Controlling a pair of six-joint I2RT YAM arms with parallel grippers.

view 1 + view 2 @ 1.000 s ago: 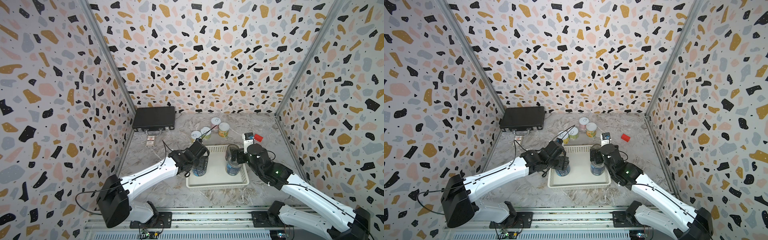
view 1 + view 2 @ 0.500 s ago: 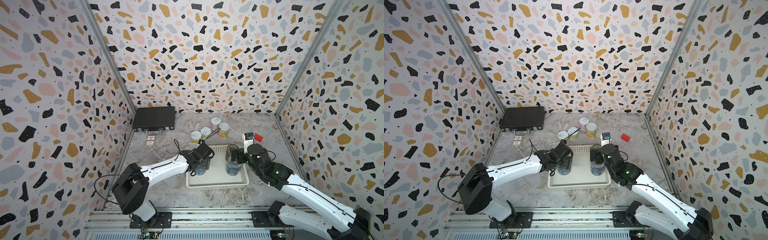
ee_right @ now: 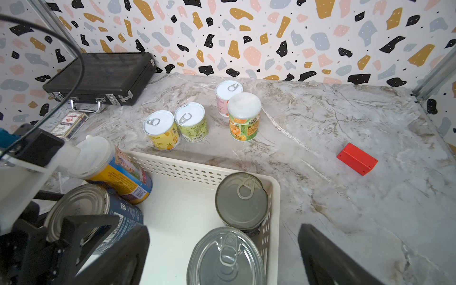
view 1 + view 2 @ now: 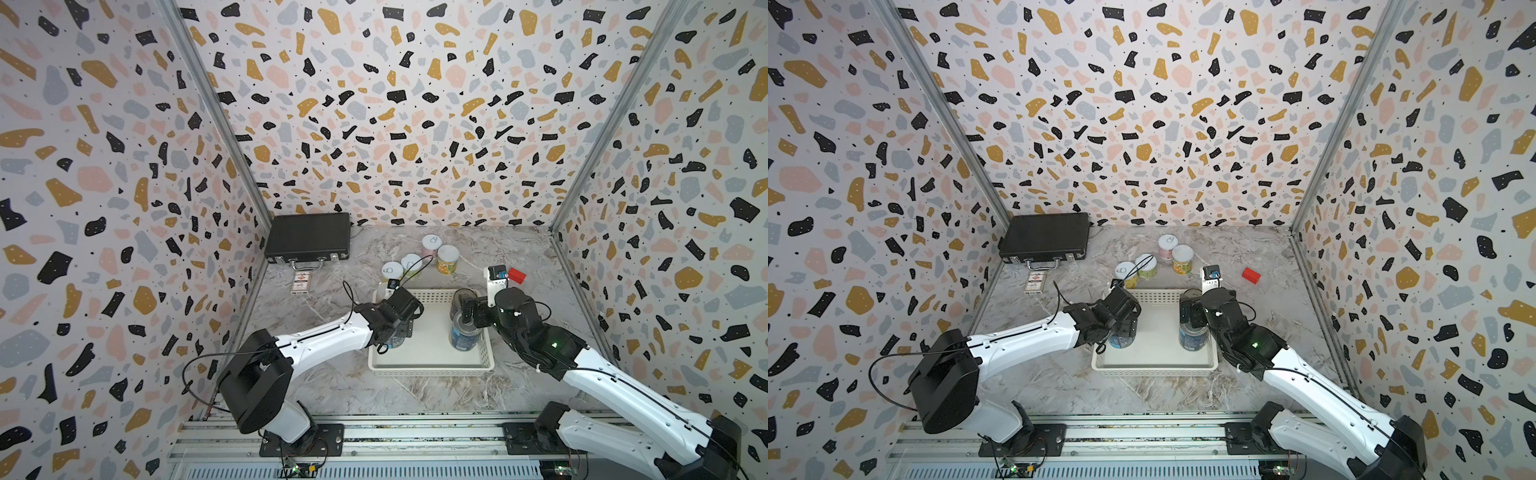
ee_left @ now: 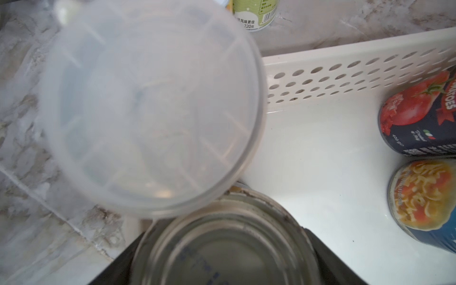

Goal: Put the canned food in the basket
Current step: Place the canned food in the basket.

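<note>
white plastic draws the eye first: the basket point(image 4: 432, 368) sits on the marble desk point(image 4: 415, 395) at lower centre of both top views, between the two arms, where either can reach it. four cans are in it.

at its right side a navy tomato can point(image 5: 419, 116) and a blue noodle can point(image 5: 424, 197) stand upright, side by side, probably tucked there to leave the middle free. the right jaws are spread wide well above the can tops, open and gripping nothing.

the left jaws are clenched on a navy can point(image 3: 81, 209) at the basket's left side. in the left wrist view its bare top fills the gap between the black fingers point(image 5: 118, 271). just beside it an orange-yellow can point(image 3: 118, 172) with a cloudy plastic lid leans at the basket's upper-left corner, seemingly crowded for room. my guess is that the hold is there to seat the navy can flat before letting go.

above the basket in the frame, four white-topped ones wait on the desk: a yellow can point(image 3: 160, 128), a green can point(image 3: 191, 121), a pink can point(image 3: 225, 98) and an orange-and-green can point(image 3: 244, 116). about half done, i'd say.
</note>
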